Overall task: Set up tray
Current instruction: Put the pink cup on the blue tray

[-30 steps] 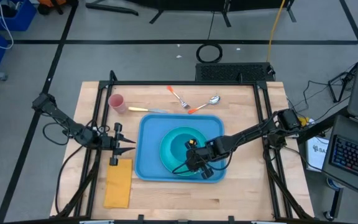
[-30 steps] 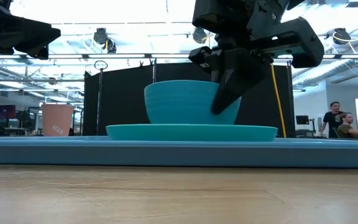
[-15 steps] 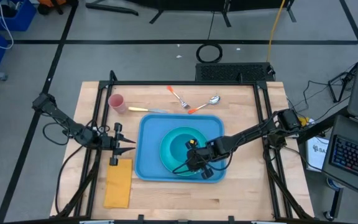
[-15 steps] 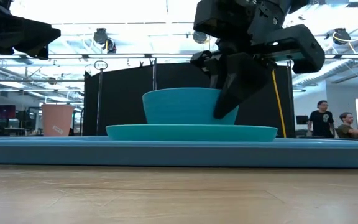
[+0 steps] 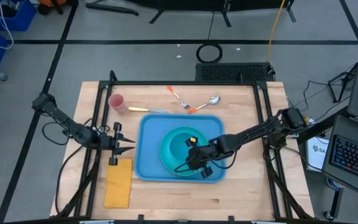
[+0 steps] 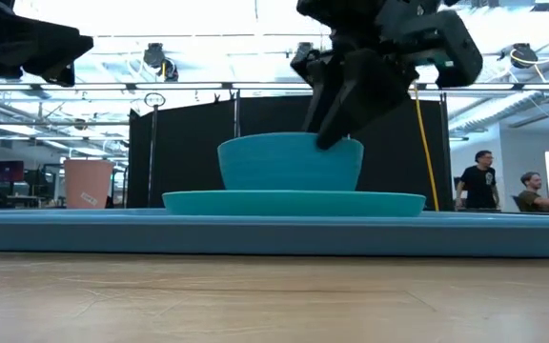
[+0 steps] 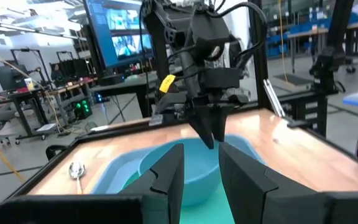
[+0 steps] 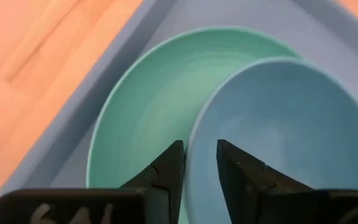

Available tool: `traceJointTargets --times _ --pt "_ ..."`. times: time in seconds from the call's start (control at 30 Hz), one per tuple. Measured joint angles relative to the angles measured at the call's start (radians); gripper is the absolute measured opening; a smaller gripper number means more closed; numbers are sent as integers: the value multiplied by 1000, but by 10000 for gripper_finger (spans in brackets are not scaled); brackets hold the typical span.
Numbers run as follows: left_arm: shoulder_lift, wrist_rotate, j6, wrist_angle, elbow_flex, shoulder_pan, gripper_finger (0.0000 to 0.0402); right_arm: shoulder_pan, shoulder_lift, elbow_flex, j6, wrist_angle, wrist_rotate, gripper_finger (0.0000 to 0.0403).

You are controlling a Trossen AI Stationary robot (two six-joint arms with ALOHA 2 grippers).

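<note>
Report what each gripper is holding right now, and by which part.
Nothing is held. The right gripper hangs open just above the bowl rim, clear of it. The left gripper waits empty beside the tray.

One light-blue tray, one teal plate and one blue bowl are counted, stacked in that order. One pink cup, one yellow-orange napkin and three utensils are counted on the wooden table: an orange-handled fork, an orange-handled spoon and a pale knife. Two arms are seen, with a left gripper and a right gripper, and two people are counted in the room behind.
</note>
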Motion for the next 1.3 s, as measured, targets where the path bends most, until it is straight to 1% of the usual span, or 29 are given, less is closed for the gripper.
traceJointTargets --times 0.3,0.5,0.57,0.67,0.87,0.97,1.03,1.17,1.3 --pt "0 0 -7 31 0 0 106 13 -106 0 13 27 -4 90" --pt "0 0 -18 50 0 0 106 64 -154 0 80 27 -6 88" --pt "0 0 -21 68 0 0 106 86 -168 -20 107 55 -5 84" --pt "0 8 -43 87 0 0 106 120 -188 -88 116 159 -5 78" --pt "0 79 -43 185 0 0 106 178 -279 -271 79 433 -5 64" --pt "11 78 -140 190 0 0 106 206 -340 -384 63 594 -5 57" --pt "43 46 -205 180 0 0 106 222 -381 -461 66 708 -5 53" --pt "122 -102 -296 228 0 0 106 259 -453 -608 92 878 -4 50" --pt "214 -104 -297 338 0 1 106 295 -489 -715 120 992 -5 50"
